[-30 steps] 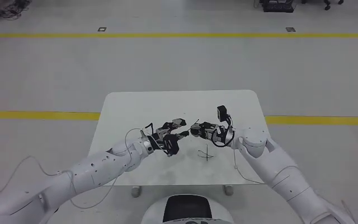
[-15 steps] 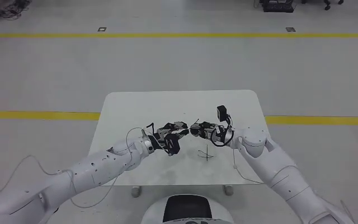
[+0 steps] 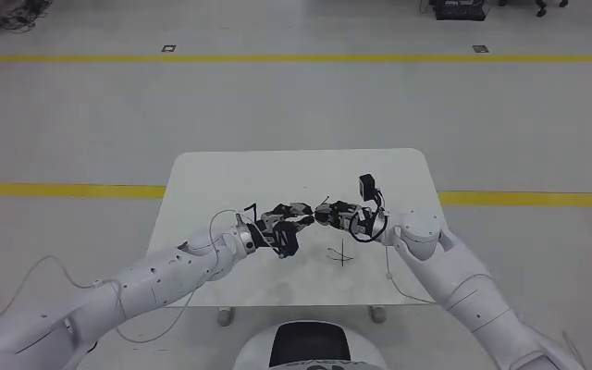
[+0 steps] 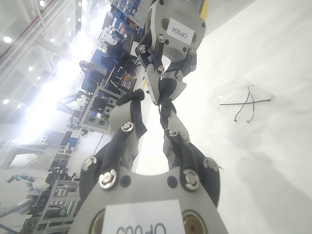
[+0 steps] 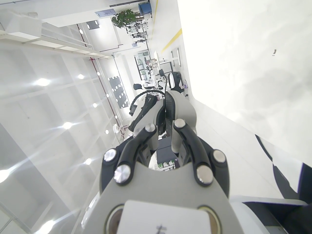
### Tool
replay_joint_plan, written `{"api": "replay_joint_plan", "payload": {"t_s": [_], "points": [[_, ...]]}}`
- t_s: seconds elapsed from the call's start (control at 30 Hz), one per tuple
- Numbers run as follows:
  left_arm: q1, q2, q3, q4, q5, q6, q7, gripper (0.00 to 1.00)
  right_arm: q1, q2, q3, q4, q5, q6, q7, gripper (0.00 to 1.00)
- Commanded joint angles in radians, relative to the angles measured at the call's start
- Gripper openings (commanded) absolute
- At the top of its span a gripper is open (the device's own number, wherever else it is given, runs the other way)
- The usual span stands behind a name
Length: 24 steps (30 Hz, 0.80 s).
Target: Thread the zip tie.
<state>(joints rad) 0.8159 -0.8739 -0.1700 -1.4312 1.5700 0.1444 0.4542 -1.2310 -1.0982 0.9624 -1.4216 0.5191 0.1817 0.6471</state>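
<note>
The right hand (image 4: 162,97) is clenched, apparently on a thin black zip tie (image 3: 324,201) above the tabletop (image 3: 277,171). The left hand (image 4: 151,102) gapes beside it. Light, springy and slick, the tie probably wants pinching near its tail. Loose zip ties (image 4: 249,102) lie nearby.

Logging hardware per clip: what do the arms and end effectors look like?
The left arm and right arm: glossy white shells, thin pale cables. The left end effector and right end effector: grey metal bodies, black linkages, silver screws, black textured pads, white labels.
</note>
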Motion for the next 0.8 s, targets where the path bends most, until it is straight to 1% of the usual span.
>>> {"api": "replay_joint_plan", "payload": {"t_s": [0.0, 0.1, 0.27, 0.47, 0.67, 0.77], "points": [[0.0, 0.0, 0.0, 0.0, 0.0, -0.004, -0.001, 0.2, -0.002, -0.001, 0.002, 0.0, -0.001, -0.005, 0.002, 0.0], [-0.001, -0.001, 0.0, -0.001, 0.0, -0.008, -0.001, 0.19, -0.005, -0.002, 0.006, -0.001, -0.002, -0.009, 0.004, 0.0], [-0.002, -0.002, 0.0, -0.001, 0.0, -0.01, -0.001, 0.13, -0.007, -0.004, 0.01, -0.003, -0.007, -0.011, 0.009, 0.0], [-0.002, -0.002, 0.0, 0.0, 0.0, -0.016, -0.005, 0.12, -0.011, -0.007, 0.015, -0.004, -0.01, -0.017, 0.008, 0.0], [-0.003, -0.004, 0.0, -0.002, 0.0, -0.025, -0.007, 0.08, -0.015, -0.01, 0.02, -0.005, -0.013, -0.02, 0.007, 0.0], [-0.004, -0.004, 0.0, -0.003, 0.0, -0.028, -0.006, 0.08, -0.016, -0.011, 0.022, -0.005, -0.015, -0.02, 0.008, 0.0]]}}
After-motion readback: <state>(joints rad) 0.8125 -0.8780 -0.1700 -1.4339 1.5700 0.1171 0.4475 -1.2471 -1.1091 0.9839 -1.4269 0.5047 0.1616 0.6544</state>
